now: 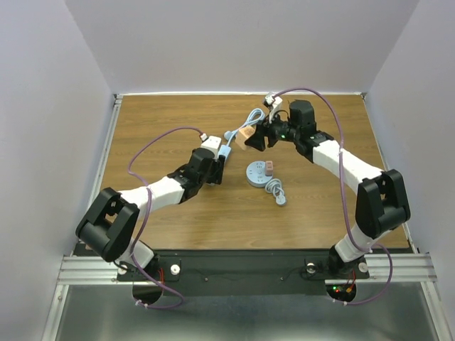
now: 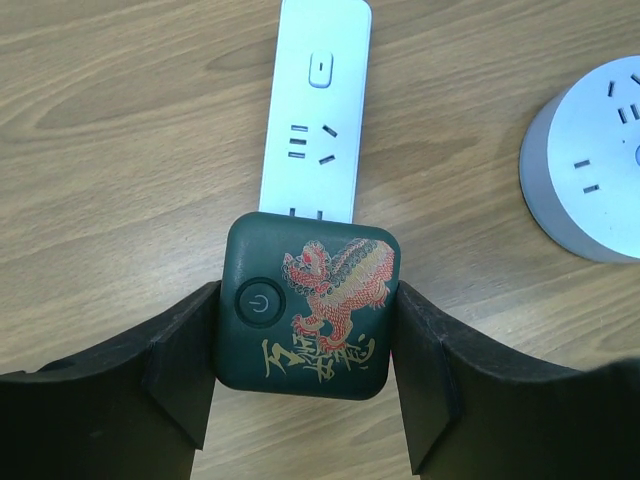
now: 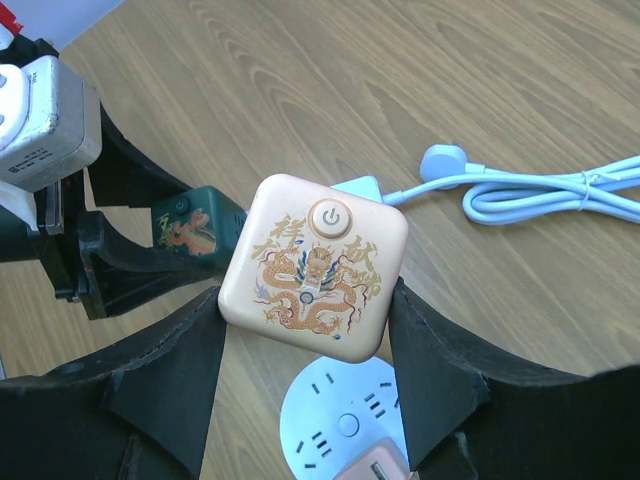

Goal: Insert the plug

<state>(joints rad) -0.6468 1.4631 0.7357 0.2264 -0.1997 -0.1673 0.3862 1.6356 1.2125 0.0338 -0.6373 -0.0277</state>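
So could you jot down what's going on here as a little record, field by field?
Left gripper: closed on green plug, at one end of the white power strip
Right gripper: closed on beige plug
Round socket: on the table, pink plug in it
Cable: pale blue, lying on the table

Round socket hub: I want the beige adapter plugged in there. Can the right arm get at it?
Probably yes: the right gripper, shut on the beige adapter, hovers near the round socket hub; nothing lies between, and several sockets are free.
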